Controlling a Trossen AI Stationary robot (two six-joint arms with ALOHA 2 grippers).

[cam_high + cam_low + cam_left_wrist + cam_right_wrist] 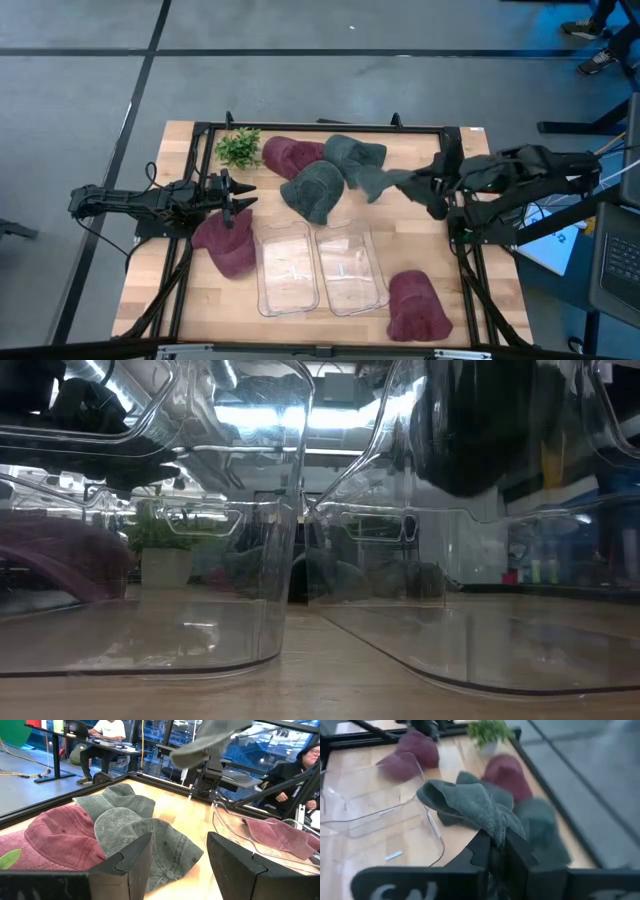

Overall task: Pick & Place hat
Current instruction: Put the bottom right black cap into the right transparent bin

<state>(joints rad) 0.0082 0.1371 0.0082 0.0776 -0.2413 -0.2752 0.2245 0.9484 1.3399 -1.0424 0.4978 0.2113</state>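
- On the pale wooden table (150,290), framed by a black rail, two clear plastic bins (287,268) sit side by side at the near middle, both looking empty from above.
- Over the table's right side, the right gripper (496,851) is clamped on a grey-green cloth hat (385,181), which hangs lifted just right of the far cluster of hats.
- The step in hand looks like the carry: the hat is picked, not yet placed.
- Next, it likely needs moving left and nearer, over the right-hand clear bin (350,268), then lowering before release.
- At the left, the left gripper (238,200) waits with fingers partly open, beside a maroon hat (228,245).
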